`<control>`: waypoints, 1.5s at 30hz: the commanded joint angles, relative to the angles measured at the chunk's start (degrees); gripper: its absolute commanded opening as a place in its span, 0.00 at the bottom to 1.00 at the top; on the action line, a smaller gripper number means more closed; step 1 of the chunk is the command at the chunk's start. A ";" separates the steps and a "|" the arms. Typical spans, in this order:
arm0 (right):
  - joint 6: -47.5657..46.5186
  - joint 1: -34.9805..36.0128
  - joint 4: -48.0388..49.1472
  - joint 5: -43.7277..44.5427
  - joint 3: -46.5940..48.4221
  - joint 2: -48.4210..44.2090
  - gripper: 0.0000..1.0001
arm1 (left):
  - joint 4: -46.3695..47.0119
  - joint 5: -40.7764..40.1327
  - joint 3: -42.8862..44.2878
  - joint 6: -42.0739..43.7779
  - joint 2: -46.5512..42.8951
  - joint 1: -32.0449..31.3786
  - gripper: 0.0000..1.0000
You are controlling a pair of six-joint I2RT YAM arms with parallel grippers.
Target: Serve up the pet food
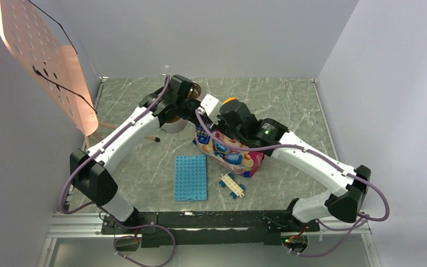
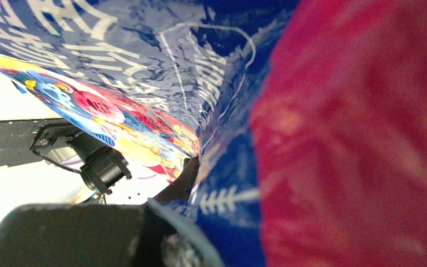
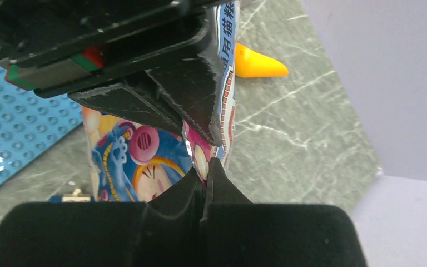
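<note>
Pet food bag at mid-desk, just beyond the blue baseplate. Left claw clamped shut on its top edge, glossy film filling the wrist view. Right claw closed tight, fingertips pinching the same edge just beside the left one. Yellow scoop behind the bag.

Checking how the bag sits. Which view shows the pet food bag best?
Top external: most of the pet food bag shows on the table. Left wrist gives only a blurred close-up of its glossy film; right wrist only its printed upper part.
</note>
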 commanded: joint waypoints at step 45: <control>6.47 -2.89 -8.28 -1.04 0.74 -7.68 0.00 | 8.93 -3.36 -2.26 5.82 -2.61 5.25 0.32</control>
